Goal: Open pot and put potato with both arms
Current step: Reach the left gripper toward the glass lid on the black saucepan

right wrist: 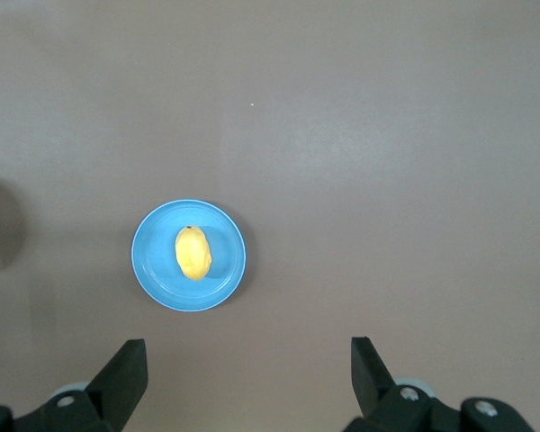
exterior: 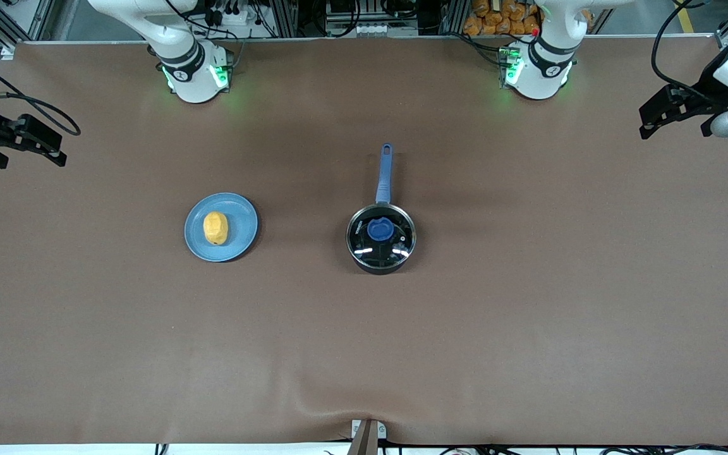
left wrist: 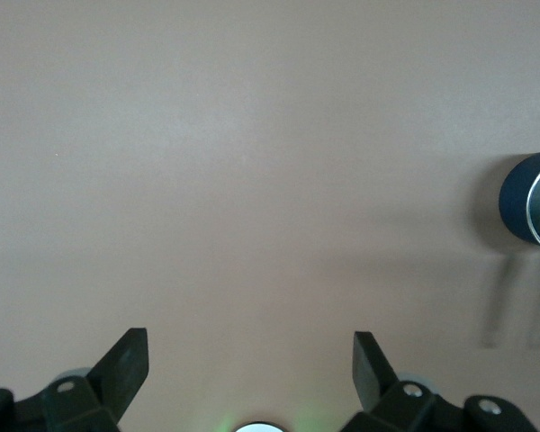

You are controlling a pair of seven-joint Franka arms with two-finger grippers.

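The black pot [exterior: 379, 266] stands mid-table with a glass lid [exterior: 395, 243] on it that has a blue knob [exterior: 380, 229]. Its blue handle [exterior: 384, 174] points toward the robots' bases. The yellow potato [exterior: 215, 227] lies on a blue plate [exterior: 241, 221] beside the pot, toward the right arm's end. My left gripper [exterior: 673, 131] is open and empty, high over the left arm's end of the table. My right gripper [exterior: 32, 163] is open and empty, high over the right arm's end. The left wrist view shows the open gripper [left wrist: 252, 349] and the pot's edge [left wrist: 526, 211]. The right wrist view shows the open gripper [right wrist: 247, 353], the potato [right wrist: 193, 253] and the plate [right wrist: 153, 261].
A brown cloth [exterior: 528, 303] covers the whole table. The two arm bases [exterior: 194, 76] [exterior: 538, 72] stand along the edge farthest from the front camera. A small bracket [exterior: 367, 435] sits at the nearest edge.
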